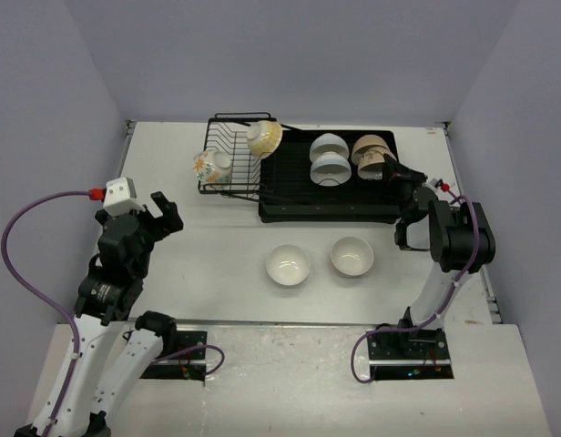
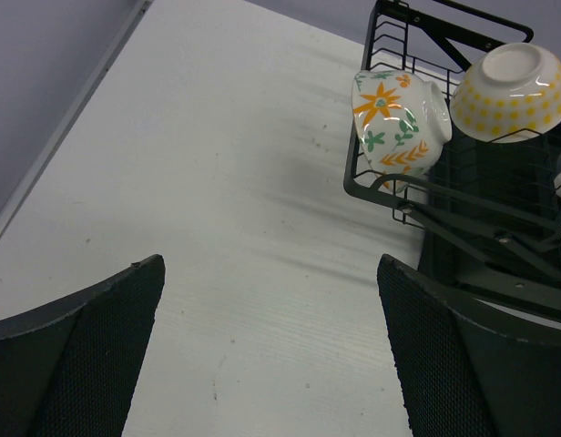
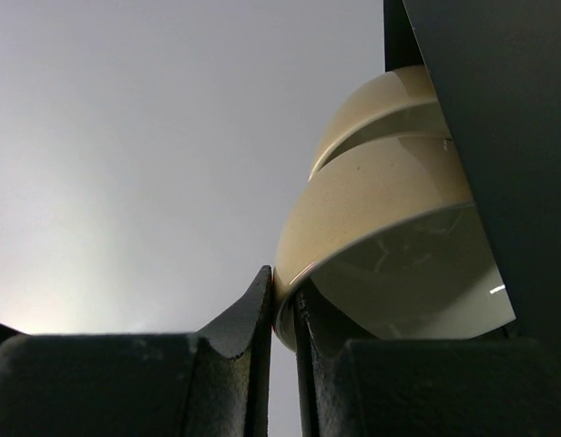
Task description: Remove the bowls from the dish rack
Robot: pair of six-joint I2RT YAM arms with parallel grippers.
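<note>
Black mesh fingers [image 2: 89, 364] are spread wide on the left claw [image 1: 156, 209], with nothing held between them. It is poised above the bare surface [image 1: 208, 264], left of the dish rack [image 1: 326, 217] and well apart from it.

At the dish rack's left end, in the wire basket, a floral bowl [image 1: 206, 166] is seen tipped on its side against the wires. Just right of it, a yellow patterned bowl [image 1: 264, 137] is tilted with its foot showing.

In the dish rack's tray section, two white bowls [image 1: 328, 146] are stood on edge, one behind the other. In front of the dish rack, two pale bowls [image 1: 288, 265] are set upright on the surface, side by side and not touching.

And at the dish rack's right end, the right claw [image 1: 392, 167] is closed narrow on a cream bowl [image 3: 381, 218], whose rim is pinched between the two fingers [image 3: 249, 346]. A second cream bowl [image 3: 381, 105] is seen just behind the held one, leaning the same way.
</note>
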